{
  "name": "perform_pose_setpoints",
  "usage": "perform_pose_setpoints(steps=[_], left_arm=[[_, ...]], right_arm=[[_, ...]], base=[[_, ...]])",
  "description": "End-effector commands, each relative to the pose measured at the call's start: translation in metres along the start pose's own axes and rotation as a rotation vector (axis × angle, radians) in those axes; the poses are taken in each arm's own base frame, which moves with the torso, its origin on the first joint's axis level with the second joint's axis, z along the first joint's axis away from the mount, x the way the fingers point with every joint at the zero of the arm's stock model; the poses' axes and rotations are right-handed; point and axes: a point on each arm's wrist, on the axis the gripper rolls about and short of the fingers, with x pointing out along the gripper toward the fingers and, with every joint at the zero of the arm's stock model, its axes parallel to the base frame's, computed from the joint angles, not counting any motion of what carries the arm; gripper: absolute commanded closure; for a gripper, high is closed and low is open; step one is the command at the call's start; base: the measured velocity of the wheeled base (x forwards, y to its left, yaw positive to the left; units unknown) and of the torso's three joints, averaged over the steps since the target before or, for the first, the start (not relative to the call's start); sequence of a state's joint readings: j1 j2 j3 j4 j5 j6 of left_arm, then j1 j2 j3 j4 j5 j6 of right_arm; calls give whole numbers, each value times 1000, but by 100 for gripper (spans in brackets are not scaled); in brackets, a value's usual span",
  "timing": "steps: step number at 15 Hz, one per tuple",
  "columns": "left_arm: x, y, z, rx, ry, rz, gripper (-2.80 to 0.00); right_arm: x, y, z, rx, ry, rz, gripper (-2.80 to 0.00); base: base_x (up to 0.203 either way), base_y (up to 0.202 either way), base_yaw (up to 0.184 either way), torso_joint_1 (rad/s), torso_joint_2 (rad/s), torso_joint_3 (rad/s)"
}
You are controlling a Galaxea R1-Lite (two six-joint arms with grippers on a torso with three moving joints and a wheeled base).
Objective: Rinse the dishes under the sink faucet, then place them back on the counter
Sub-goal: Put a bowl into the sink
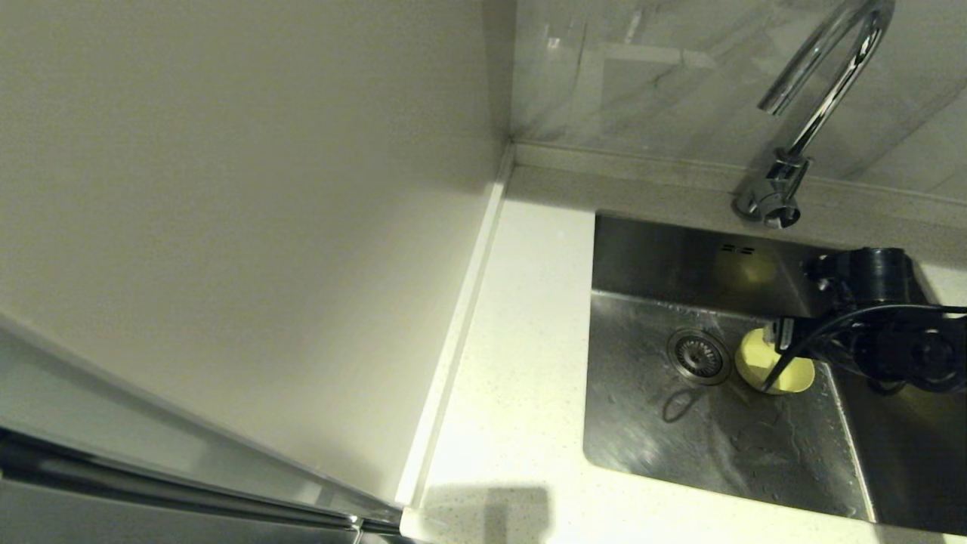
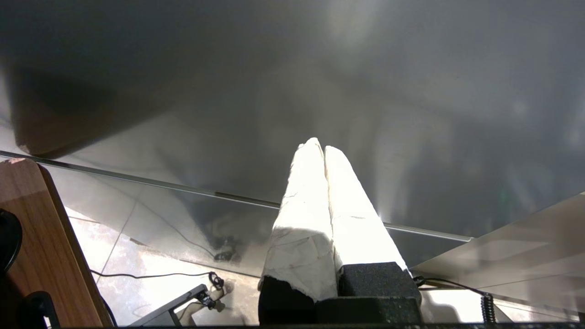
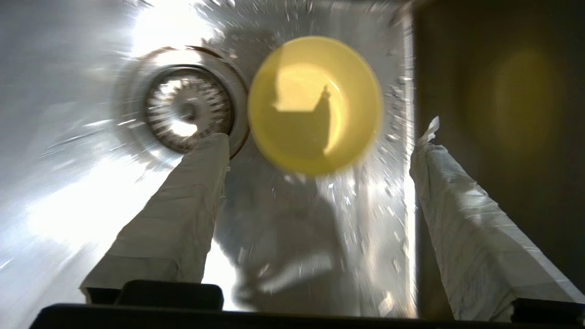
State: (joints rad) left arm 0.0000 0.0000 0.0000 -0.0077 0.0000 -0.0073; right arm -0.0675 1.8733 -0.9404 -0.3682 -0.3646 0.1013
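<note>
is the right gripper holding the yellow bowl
No, the right gripper is open, and the yellow bowl lies loose in the sink.

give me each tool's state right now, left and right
Left tool: closed, empty, parked away from the stainless steel sink.
Right tool: open, empty, above the small yellow round bowl.

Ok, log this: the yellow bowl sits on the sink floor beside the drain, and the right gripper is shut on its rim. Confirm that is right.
Not quite. The yellow bowl does sit on the sink floor beside the drain, but the right gripper is open, with a finger on either side, not touching the bowl. The right wrist view shows this.
</note>
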Motion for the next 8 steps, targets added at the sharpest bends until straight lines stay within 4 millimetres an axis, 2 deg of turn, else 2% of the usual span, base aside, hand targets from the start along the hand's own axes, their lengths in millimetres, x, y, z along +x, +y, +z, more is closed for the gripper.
perform_pose_setpoints(steps=[1,4,6,8], left_arm=[[0,0,-1,0,3,0,0],[0,0,-1,0,3,0,0],[0,0,-1,0,3,0,0],[0,0,-1,0,3,0,0]], right_arm=[[-93,-27,23,63,-158,41,-280],[-181,-60,14,91,-210,65,-280],[-232,-84,-2,83,-187,67,-280],[-274,-103,-19,65,-136,57,-280]], base=[[0,0,0,0,0,0],[0,0,0,0,0,0],[0,0,0,0,0,0],[0,0,0,0,0,0]])
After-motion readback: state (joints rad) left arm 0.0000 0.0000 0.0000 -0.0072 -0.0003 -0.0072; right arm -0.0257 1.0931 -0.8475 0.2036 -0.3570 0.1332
